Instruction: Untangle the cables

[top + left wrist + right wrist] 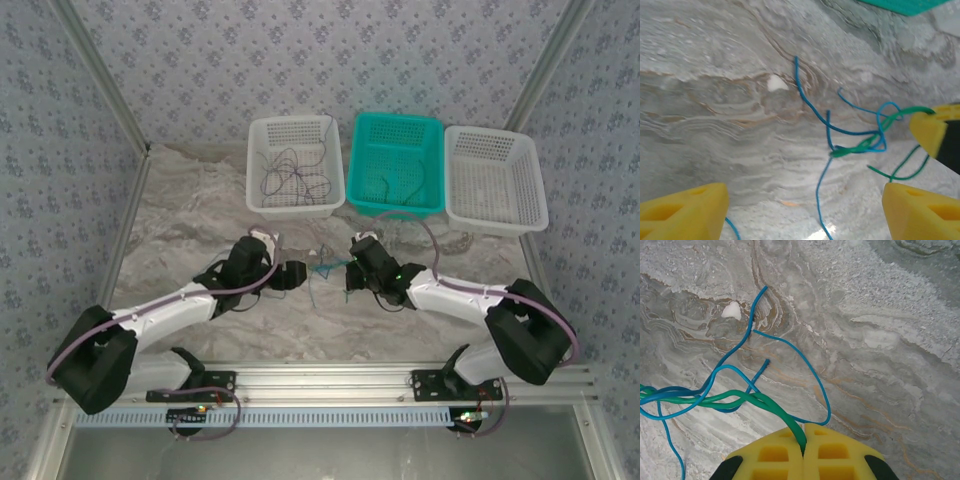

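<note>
Right tool is shut tight on the teal-green cable, pads pressed together w/ the wire pinched in the seam btwn them, nothing else in its grip. My read: that hold anchors one strand so the others can be drawn off it. From the pinch the green runs fwd and left of the tool into a knot where the blue cables loop over and round it. One blue loop swings out ahead-right of the tool and curves back near its tip. A loose blue end points fwd toward a white speck on the surface.

Left tool is wide open, yellow fingers far apart, holding nothing and touching nothing I can see. The knot sits ahead of it, nearer its right finger, w/ a blue tail trailing back btwn the fingers. It looks lined up to take a blue strand opposite the right tool's hold.

Top view: the tangle lies on the surface btwn the two tools. Beyond both sit a white basket w/ dark cables in it, a teal basket w/ a strand or two, and a second white basket, prob where freed ones go
</note>
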### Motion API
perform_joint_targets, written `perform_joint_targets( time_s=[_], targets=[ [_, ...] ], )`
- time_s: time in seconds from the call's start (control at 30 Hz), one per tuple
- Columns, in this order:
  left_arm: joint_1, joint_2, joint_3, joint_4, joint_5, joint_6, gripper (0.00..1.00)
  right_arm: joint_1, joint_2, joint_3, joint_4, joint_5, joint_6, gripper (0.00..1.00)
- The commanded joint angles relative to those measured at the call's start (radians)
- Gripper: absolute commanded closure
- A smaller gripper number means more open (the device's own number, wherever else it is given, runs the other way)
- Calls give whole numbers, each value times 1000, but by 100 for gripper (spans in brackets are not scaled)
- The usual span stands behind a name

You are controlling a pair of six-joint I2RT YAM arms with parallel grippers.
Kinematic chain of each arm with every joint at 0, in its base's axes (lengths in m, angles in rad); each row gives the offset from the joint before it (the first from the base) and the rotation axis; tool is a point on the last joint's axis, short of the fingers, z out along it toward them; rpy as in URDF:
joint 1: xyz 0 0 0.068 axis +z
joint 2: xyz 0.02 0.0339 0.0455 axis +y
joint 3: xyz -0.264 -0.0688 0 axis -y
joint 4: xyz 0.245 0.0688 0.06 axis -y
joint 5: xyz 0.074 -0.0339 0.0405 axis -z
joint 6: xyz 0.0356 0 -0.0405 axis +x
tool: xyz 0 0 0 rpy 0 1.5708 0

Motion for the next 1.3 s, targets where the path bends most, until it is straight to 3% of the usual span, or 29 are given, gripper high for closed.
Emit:
perform_joint_targets(
  time_s=[0.0, 0.1, 0.23, 0.3, 0.43, 0.53, 0.6, 0.73, 0.77, 0.97, 1.27],
  targets=[
    [-14, -3, -13, 110, 47, 5, 19, -2, 24, 24, -3, -28, 12, 100],
    [-15, 53, -11, 182, 73, -11, 29, -2, 35, 32, 1, -49, 13, 100],
    [-26, 165, 34, 251, 157, 35, 53, -7, 31, 38, -10, -50, 16, 100],
    [-31, 223, 37, 277, 161, 46, 54, -21, 34, 46, -25, -49, 33, 100],
    [-36, 300, 16, 357, 170, 27, 42, -61, 30, 65, -41, -103, 55, 100],
    [-54, 335, 37, 318, 109, 26, 41, -72, 21, 69, -37, -146, 68, 100],
    [-55, 357, 49, 294, 36, -8, 55, -76, 19, 76, -45, -165, 76, 100],
    [-53, 361, 44, 310, -58, -56, 100, -102, 8, 85, -85, -186, 88, 100],
    [-53, 352, 41, 308, -77, -58, 100, -111, 1, 81, -88, -189, 109, 100],
    [-6, 118, -32, 187, -238, -65, 100, -210, -34, 38, -175, -154, 161, 100],
    [212, -436, -81, -206, -316, -47, 100, -351, -53, -48, -178, -217, 168, 100]
  ],
)
